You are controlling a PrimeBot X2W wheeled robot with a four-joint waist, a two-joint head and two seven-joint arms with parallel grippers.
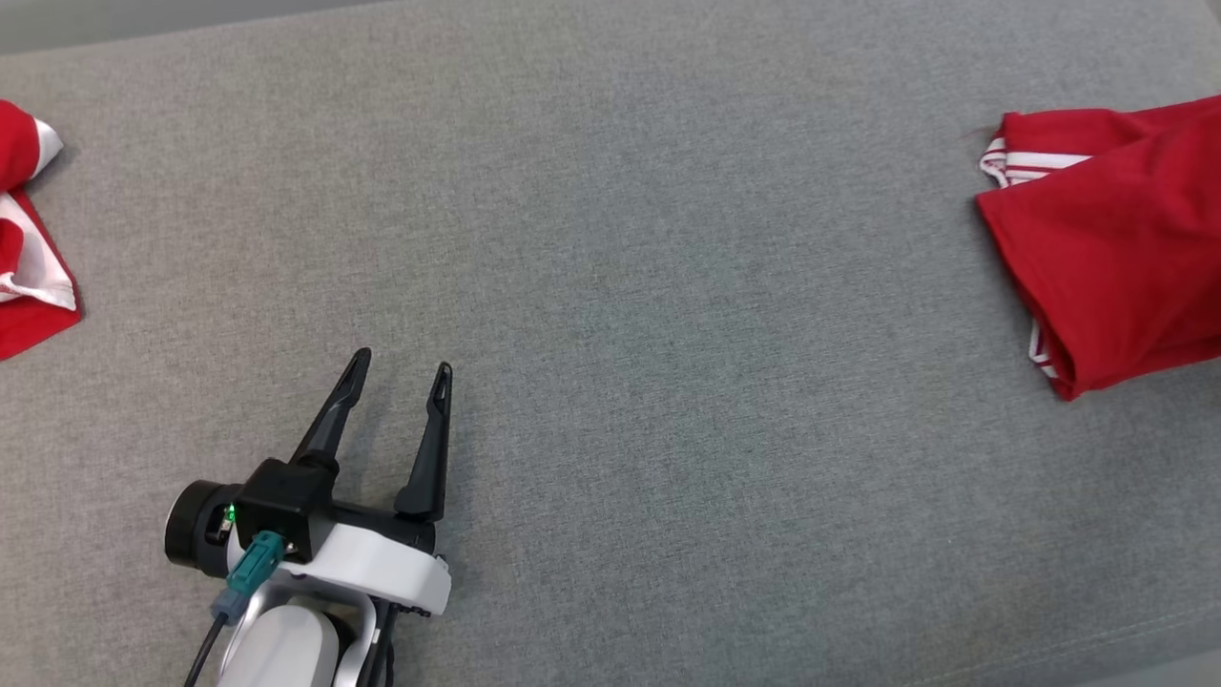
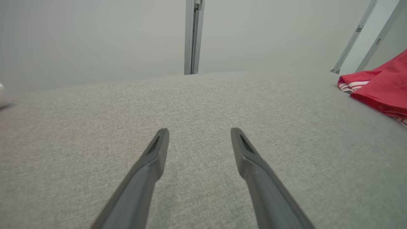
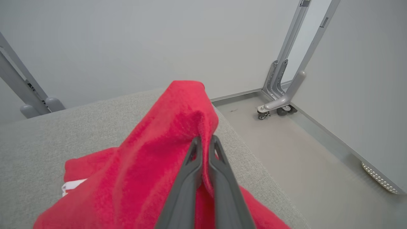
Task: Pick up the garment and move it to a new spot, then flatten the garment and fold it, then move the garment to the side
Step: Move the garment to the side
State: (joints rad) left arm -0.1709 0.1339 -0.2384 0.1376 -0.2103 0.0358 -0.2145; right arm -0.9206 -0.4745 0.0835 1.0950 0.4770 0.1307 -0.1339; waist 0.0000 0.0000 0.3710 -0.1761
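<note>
pinching red garment (image 3: pixel 152 165) aloft, right jaws clamped; left arm (image 1: pixel 286 649) low, jaws spread.

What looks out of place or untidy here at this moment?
Nothing is spilled or damaged. The red garment lies bunched at the right side, one fold pinched and lifted by the right claw. Another red and white cloth sits crumpled at the left edge. The left claw is open, holding nothing.

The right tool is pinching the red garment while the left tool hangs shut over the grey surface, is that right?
Almost. The left tool is open, not shut; the head view shows it spread wide over the grey surface. The right tool does pinch the red garment.
</note>
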